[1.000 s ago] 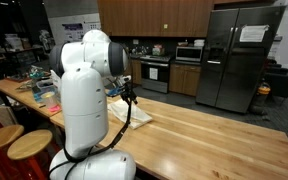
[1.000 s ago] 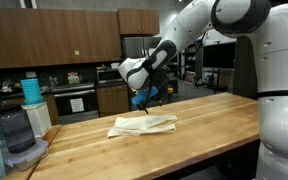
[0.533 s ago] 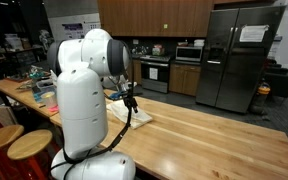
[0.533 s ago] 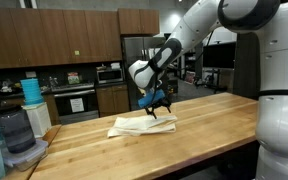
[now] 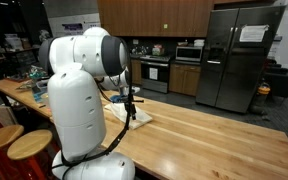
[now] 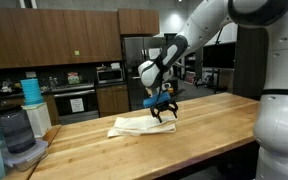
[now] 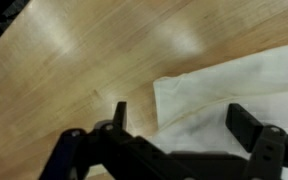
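Arm (image 6: 197, 36) reaches down, jaws (spread wide) just above the cloth (image 6: 134, 125).

Tabletop (image 6: 219, 125): butcher-block wood, glued strips, visible grain, smooth, satin varnish; soft glare patches in wrist view.
Cloth (image 6: 142, 124): off-white fabric, matt, soft, wrinkled, no sheen.
Gripper (image 7: 182, 118): black, matt; looks like hard plastic or coated metal, can't tell which.
Arm shell (image 5: 74, 100): white plastic, smooth, glossy, picks up ceiling-light highlights.
Fridge (image 5: 239, 55): brushed steel, dull sheen.
Oven (image 5: 154, 72): steel front, semi-gloss.
Cabinets (image 5: 154, 15): dark brown wood, low gloss.
Stools (image 5: 29, 145): pale wood tops, smooth.
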Robot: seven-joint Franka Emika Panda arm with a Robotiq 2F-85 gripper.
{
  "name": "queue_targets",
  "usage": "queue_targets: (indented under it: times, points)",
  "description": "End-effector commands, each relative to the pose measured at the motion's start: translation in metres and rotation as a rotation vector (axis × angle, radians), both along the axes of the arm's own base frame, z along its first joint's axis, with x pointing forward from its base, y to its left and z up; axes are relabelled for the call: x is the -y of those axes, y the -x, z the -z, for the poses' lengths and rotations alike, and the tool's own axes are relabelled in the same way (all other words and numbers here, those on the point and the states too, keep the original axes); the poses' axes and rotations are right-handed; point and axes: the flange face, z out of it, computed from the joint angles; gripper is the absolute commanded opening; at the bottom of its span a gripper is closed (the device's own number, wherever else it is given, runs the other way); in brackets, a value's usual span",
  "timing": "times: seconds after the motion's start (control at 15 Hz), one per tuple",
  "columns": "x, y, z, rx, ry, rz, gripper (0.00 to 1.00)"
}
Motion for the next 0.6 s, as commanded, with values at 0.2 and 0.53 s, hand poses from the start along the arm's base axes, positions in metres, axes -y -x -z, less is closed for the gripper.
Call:
queue_targets:
  times: [0.2,0.53]
  points:
    - [0.025,0.021,0.004,0.034,-0.082,0.102,1.00]
    - [0.033,0.025,0.005,0.130,-0.148,0.164,1.00]
